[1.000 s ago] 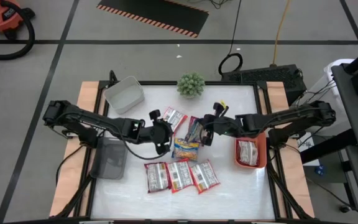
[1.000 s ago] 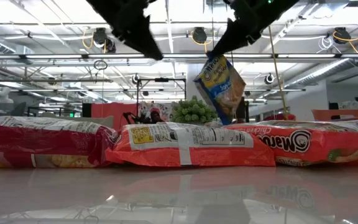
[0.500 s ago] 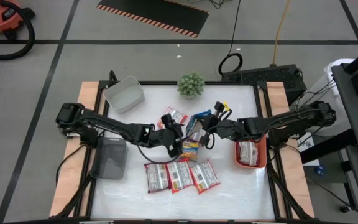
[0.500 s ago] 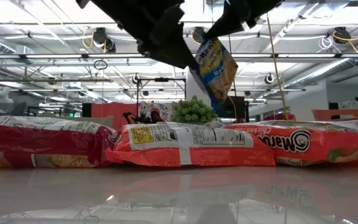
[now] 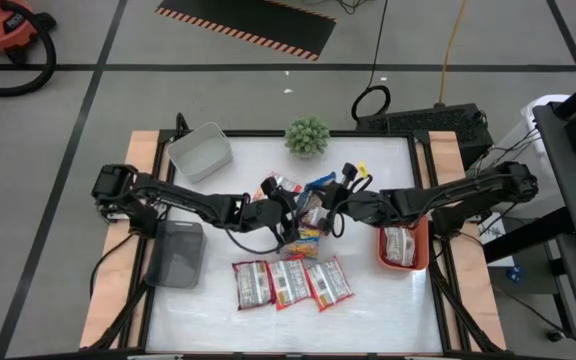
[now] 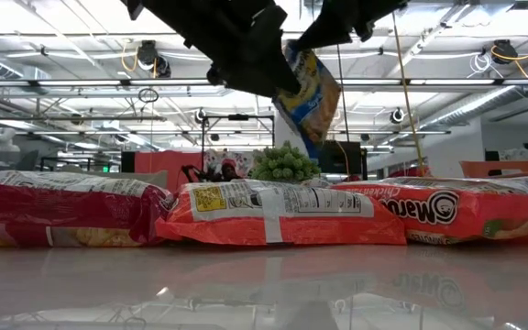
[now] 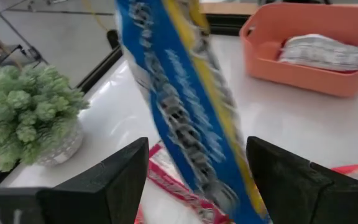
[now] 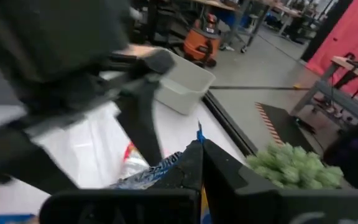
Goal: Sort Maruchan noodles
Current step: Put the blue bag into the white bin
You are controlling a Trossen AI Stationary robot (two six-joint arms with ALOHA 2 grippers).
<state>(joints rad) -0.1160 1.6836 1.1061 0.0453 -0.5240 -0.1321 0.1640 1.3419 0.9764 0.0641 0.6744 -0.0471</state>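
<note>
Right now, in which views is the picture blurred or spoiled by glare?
Left wrist view: the blue-and-yellow packet between the fingers is smeared by blur, while the orange bin is clearer. Right wrist view: the near dark arm is out of focus. Low view: ceiling lights glare, and the tabletop reflects them. High view: sharp.

blurred blue packet (image 7: 191,124) — cut off

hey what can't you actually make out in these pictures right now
- Low view: both grippers cut off by the top edge; only their fingers and the yellow-blue packet hang into view.
- High view: the packets under the left gripper and right gripper, covered by the arms.
- Left wrist view: the packet's print, blurred.
- Orange bin: its packet's print, too small.
</note>
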